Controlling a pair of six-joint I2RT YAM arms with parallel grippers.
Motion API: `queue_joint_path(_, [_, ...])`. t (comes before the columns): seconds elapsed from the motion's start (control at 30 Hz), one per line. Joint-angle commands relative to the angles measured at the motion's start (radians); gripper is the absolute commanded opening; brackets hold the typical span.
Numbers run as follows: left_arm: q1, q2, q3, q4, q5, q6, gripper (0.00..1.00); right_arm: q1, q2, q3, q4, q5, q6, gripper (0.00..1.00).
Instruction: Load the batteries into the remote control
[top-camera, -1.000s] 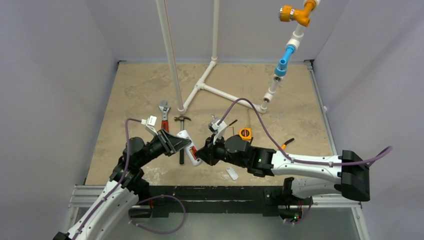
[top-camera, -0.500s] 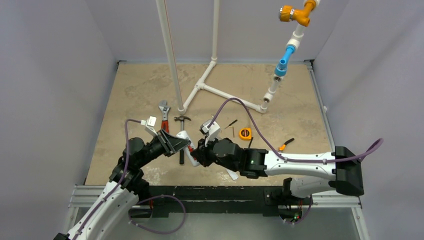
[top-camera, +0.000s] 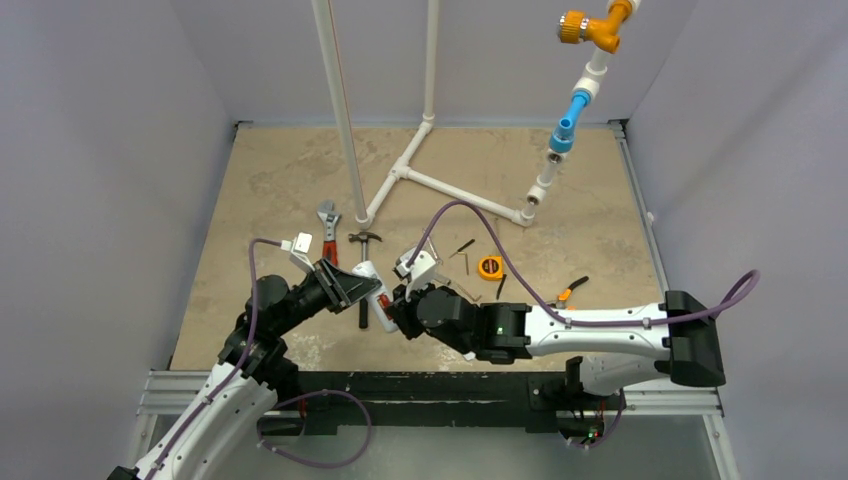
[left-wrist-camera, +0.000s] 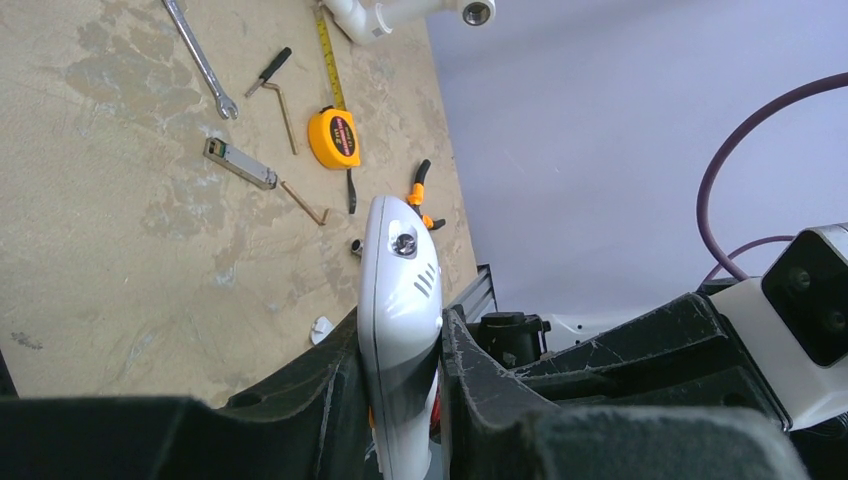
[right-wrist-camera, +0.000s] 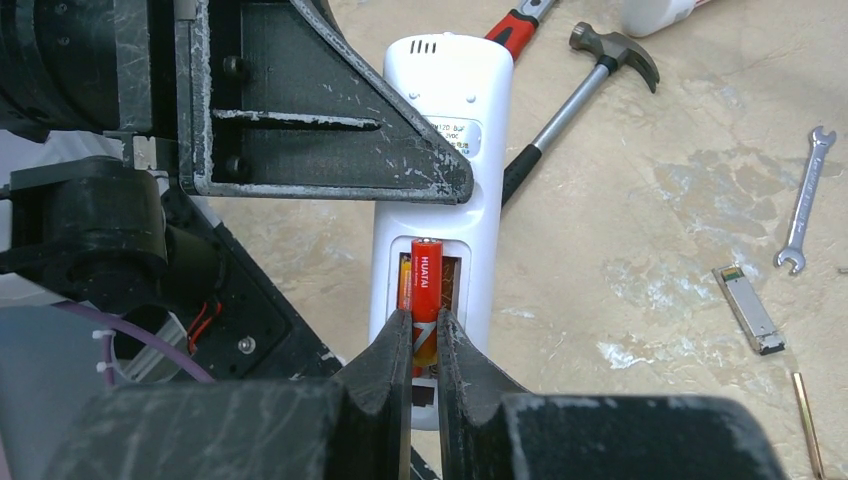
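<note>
An orange-red battery (right-wrist-camera: 424, 280) stands over the open recess in the remote control's (right-wrist-camera: 447, 90) white back. Its lower end is pinched in the right gripper (right-wrist-camera: 424, 328), whose arm stretches in low from 3 o'clock. The left gripper (left-wrist-camera: 400, 332), reaching from 7 o'clock, clamps the remote's sides over the worktop (left-wrist-camera: 120, 230).

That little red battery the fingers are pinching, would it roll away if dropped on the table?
Probably: the battery is a smooth round cylinder, so on the flat table it would likely roll. It looks stiff, not bending between the fingers. Its glossy wrap may be slippery, since only its lower end is pinched.
</note>
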Motion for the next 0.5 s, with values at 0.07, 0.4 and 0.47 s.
queue_joint_path(0.07, [0.004, -0.005, 0.012, 0.070, 0.016, -0.033, 0.00, 0.015, 0.026, 0.050, -0.017, 0.047, -0.021, 0.04])
queue_joint_path(0.4, [0.003, -0.010, 0.002, 0.075, 0.020, -0.037, 0.00, 0.029, 0.040, 0.077, -0.043, 0.066, -0.039, 0.11])
queue_joint_path(0.47, [0.003, -0.011, 0.001, 0.077, 0.020, -0.037, 0.00, 0.031, 0.040, 0.079, -0.046, 0.072, -0.041, 0.13])
